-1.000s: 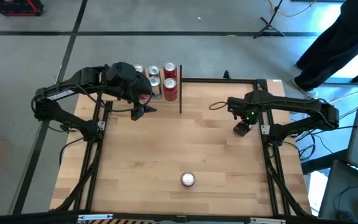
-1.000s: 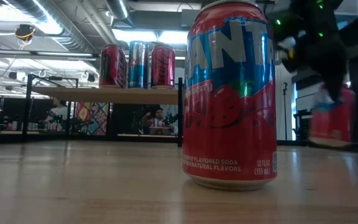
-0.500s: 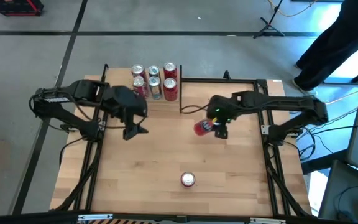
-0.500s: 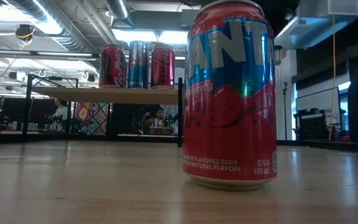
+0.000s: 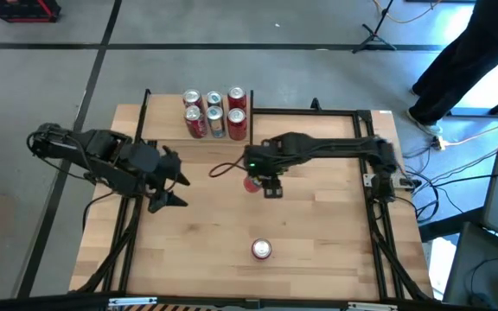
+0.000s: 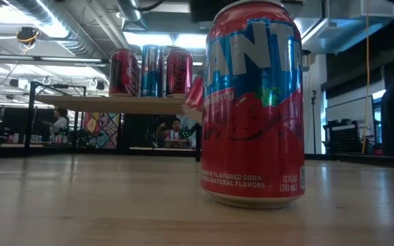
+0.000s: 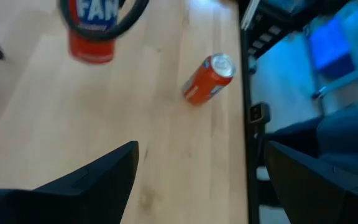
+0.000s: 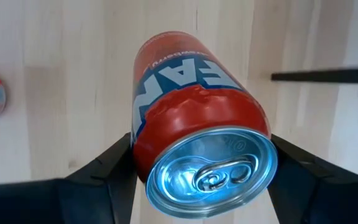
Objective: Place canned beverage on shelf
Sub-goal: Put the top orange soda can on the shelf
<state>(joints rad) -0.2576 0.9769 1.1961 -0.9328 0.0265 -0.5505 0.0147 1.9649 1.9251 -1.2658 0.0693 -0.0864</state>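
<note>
Right tool (image 5: 266,184) grasps red can (image 8: 191,143) upright, lid up; left tool (image 5: 169,179) released

Red can (image 5: 252,182) held off tabletop near centre. Light-wood shelf (image 5: 217,136) at far edge, six upright cans (image 5: 214,113).

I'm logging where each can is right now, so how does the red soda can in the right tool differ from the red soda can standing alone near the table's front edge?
The red soda can in the right tool is clamped between the right tool's fingers; the lone red soda can near the front edge is untouched. The held can hangs above the table's middle; the lone can stands upright on the light-wood tabletop. Both are red cans with unopened silver tops, and neither is on the shelf.
</note>
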